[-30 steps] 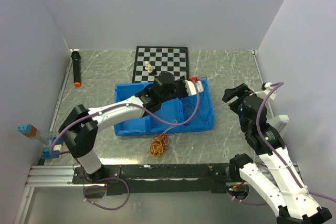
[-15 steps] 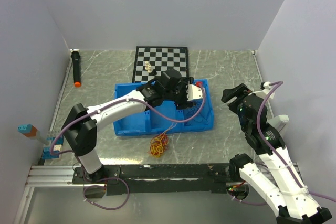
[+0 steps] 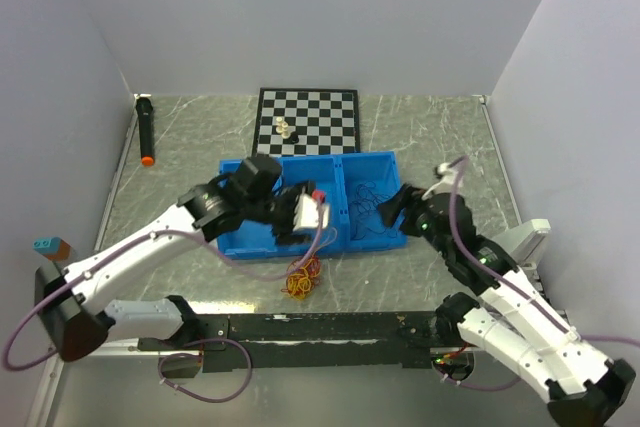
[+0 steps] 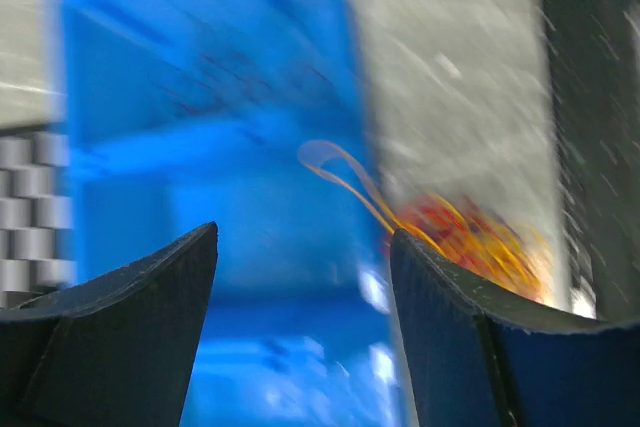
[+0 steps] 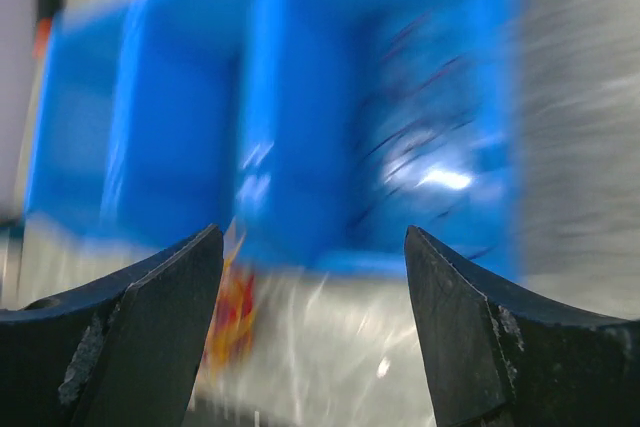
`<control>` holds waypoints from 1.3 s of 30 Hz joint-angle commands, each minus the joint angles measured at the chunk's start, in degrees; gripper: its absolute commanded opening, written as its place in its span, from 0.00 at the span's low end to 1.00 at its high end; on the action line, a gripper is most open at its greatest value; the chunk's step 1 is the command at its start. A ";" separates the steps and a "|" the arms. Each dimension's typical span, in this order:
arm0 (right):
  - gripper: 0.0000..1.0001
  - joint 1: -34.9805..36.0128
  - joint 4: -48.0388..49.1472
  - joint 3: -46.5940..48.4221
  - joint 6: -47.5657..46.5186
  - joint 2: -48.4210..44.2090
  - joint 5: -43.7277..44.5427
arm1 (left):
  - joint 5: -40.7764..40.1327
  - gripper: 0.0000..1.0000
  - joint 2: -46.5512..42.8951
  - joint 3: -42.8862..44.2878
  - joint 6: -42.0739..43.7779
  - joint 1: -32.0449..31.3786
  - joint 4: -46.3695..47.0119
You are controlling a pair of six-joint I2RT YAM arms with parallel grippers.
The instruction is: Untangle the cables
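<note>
Marbled table (image 3: pixel 440 137); blue bin (image 3: pixel 360 238) w/ cables (image 3: pixel 372 202)

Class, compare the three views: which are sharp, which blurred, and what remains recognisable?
Top view: sharp, evenly lit. Left wrist view: motion-blurred, the blue bin and orange cables smeared. Right wrist view: equally smeared; black tool fingers crisp in both.

A red-and-yellow cable tangle (image 3: pixel 303 278) lies just in front of the blue bin (image 3: pixel 352 241). The left gripper (image 3: pixel 312 213) hovers over the bin's middle, and the right gripper (image 3: pixel 391 210) is at its right end.
</note>
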 commanded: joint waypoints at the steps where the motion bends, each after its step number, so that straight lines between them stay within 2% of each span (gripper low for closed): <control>1: 0.80 8.86 7.08 -0.76 -4.20 1.67 -5.88 | 6.60 0.75 -5.87 -10.06 8.16 -0.05 -5.55; 4: 0.80 11.16 8.49 -1.64 -3.77 4.04 -7.82 | 8.88 0.75 -6.50 -12.19 9.05 -0.66 -5.27; 8: 0.80 12.21 10.16 -3.13 -2.98 6.07 -8.44 | 13.28 0.73 -2.90 -10.96 11.08 -1.36 -8.71; 12: 0.79 12.92 12.01 -4.36 -2.45 7.47 -8.88 | 14.43 0.70 -2.28 -12.10 10.81 -3.12 -6.34; 15: 0.76 13.53 13.15 -4.98 -2.62 8.18 -8.44 | 15.66 0.60 -0.35 -11.31 11.16 -4.35 -7.83; 17: 0.76 13.89 13.42 -5.16 -2.89 8.53 -7.83 | 15.40 0.48 0.36 -11.40 12.38 -4.71 -8.09; 20: 0.74 14.41 14.12 -5.42 -3.50 8.88 -7.83 | 14.09 0.20 1.06 -12.54 15.72 -5.49 -9.23; 21: 0.73 14.59 14.29 -5.51 -3.94 8.97 -8.09 | 13.38 0.16 1.06 -13.24 15.99 -5.76 -8.97; 23: 0.73 14.85 14.38 -5.68 -4.73 9.06 -8.97 | 11.54 0.17 0.63 -14.55 14.86 -5.85 -7.05; 27: 0.73 15.56 14.12 -6.47 -5.26 8.53 -8.80 | 9.60 0.29 -0.87 -16.67 14.59 -5.85 -6.34; 31: 0.73 15.73 14.29 -6.74 -5.26 8.62 -8.18 | 10.21 0.50 -0.87 -17.11 10.30 -5.85 -4.76; 32: 0.73 15.91 14.47 -6.65 -5.26 8.71 -7.92 | 10.13 0.52 -1.04 -17.29 9.59 -5.85 -3.62; 39: 0.72 16.87 14.12 -6.65 -5.61 9.24 -6.33 | 8.37 0.54 -0.96 -18.60 8.35 -5.85 -0.45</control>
